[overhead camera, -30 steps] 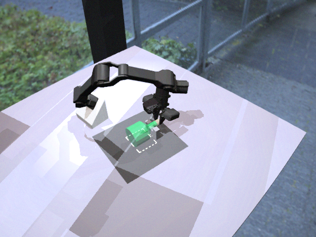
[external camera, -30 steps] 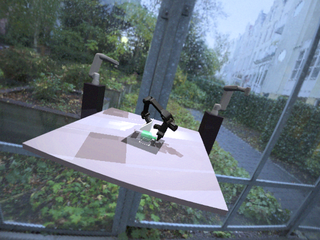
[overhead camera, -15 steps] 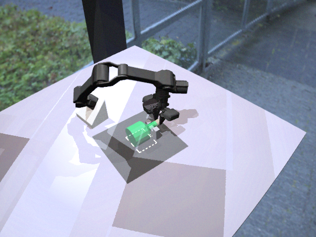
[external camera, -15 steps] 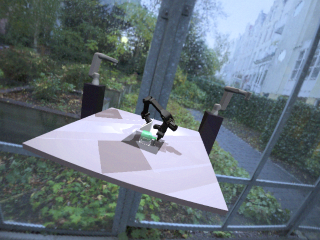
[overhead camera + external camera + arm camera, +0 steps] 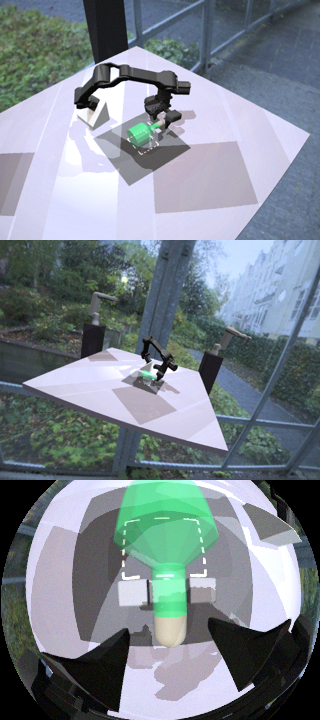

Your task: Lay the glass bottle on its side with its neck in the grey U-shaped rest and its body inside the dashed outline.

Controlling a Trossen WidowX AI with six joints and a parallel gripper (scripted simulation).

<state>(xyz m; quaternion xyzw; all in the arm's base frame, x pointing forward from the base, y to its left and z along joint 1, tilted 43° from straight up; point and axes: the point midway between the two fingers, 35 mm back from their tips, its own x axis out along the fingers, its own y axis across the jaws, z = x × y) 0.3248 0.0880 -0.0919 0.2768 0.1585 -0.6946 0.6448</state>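
Green glass bottle [image 5: 139, 134] [image 5: 146, 374] [image 5: 165, 535] on its side, neck between blocks of grey rest [image 5: 157, 134] [image 5: 133, 592]. Pincer [image 5: 160, 121] [image 5: 158, 373] [image 5: 170, 628] released, fingers apart around cork. Release step, seemingly; next: back away straight, without brushing glass.

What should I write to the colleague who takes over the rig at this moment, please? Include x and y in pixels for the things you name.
Gripper [image 5: 160, 123] [image 5: 157, 373] [image 5: 170, 628]: open, fingers standing apart on both sides of the bottle's cork, holding nothing.
Green glass bottle [image 5: 140, 133] [image 5: 146, 374] [image 5: 167, 535]: on its side, its neck between the two blocks of the grey U-shaped rest [image 5: 157, 135] [image 5: 133, 593].
Dashed outline [image 5: 141, 154] [image 5: 124, 550]: under the bottle's body; I cannot confirm that the body is fully inside.
Done: bottle laid down and released.
Left: check the body's position, then probably back the fingers away gently, without touching the glass.
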